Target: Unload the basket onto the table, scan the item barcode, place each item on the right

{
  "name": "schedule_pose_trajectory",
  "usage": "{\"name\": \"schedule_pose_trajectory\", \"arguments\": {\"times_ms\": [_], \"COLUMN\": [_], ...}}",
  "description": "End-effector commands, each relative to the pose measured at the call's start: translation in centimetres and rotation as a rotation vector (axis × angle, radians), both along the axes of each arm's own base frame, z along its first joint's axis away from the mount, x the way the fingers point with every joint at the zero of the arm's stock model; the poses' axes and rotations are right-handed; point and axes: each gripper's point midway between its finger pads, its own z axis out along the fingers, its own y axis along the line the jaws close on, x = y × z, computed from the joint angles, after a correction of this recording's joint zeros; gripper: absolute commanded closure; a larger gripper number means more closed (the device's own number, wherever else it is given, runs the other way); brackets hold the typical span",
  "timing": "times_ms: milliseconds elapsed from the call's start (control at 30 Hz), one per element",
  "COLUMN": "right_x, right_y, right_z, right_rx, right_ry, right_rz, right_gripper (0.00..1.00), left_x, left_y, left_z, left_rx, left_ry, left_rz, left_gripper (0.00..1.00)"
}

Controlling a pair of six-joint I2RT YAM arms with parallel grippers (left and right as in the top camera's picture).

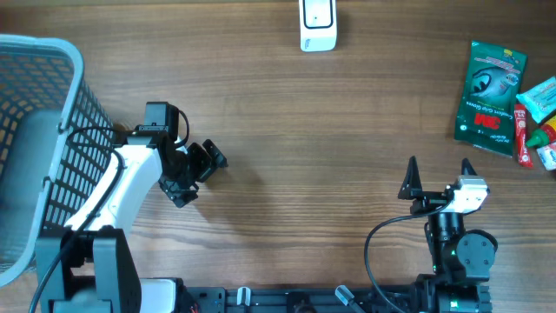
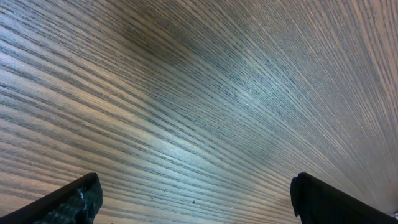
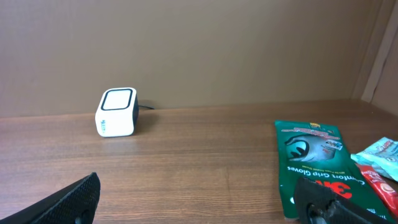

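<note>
Hovering, left gripper and right gripper wide and empty, I am clear of the packets beside the glove pack.

table: brown wood, fine dark grain streaks
barcode scanner: white body, black side, small blue mark on the front
glove packet: dark green, red logo, white lettering
teal packet: teal with white
red packet: red
basket: pale blue-grey lattice mesh
left arm: white shell, black joints
left gripper: black
right gripper: black fingers, white block behind
</note>
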Motion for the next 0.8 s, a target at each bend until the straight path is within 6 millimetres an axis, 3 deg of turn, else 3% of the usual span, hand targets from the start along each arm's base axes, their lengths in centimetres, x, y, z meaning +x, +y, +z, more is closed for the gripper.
{"name": "schedule_pose_trajectory", "arguments": {"times_ms": [0, 167, 267, 400, 500, 600, 700, 767], "right_x": [0.0, 0.0, 0.0, 0.0, 0.0, 0.0, 0.0, 0.0], "right_y": [0.4, 0.4, 0.4, 0.4, 0.4, 0.4, 0.4, 0.4], "right_z": [0.1, 0.1, 0.1, 0.1, 0.1, 0.1, 0.1, 0.1], "right_rx": [-0.013, -0.013, -0.013, -0.013, -0.014, -0.013, -0.014, -0.013], "right_ry": [-0.01, -0.01, -0.01, -0.01, -0.01, -0.01, -0.01, -0.01], "right_rz": [0.022, 0.022, 0.022, 0.022, 0.022, 0.022, 0.022, 0.022], "right_gripper": [0.0, 0.0, 0.0, 0.0, 0.0, 0.0, 0.0, 0.0], "left_x": [0.0, 0.1, 1.4, 4.4, 5.0, 4.4, 2.5, 1.1], "left_y": [0.2, 1.4, 0.7, -0.6, -1.3, -1.7, -1.0, -0.4], "left_z": [-0.1, -0.3, 1.0, 5.6, 9.6, 13.8, 18.2, 19.2], "left_rx": [0.006, 0.082, 0.101, 0.176, 0.244, 0.279, 0.31, 0.321], "left_ry": [0.003, -0.007, -0.108, -0.383, -0.559, -0.722, -0.907, -0.975], "left_rz": [0.006, 0.001, -0.031, -0.082, -0.105, -0.166, -0.238, -0.244], "left_gripper": [0.0, 0.0, 0.0, 0.0, 0.0, 0.0, 0.0, 0.0]}}
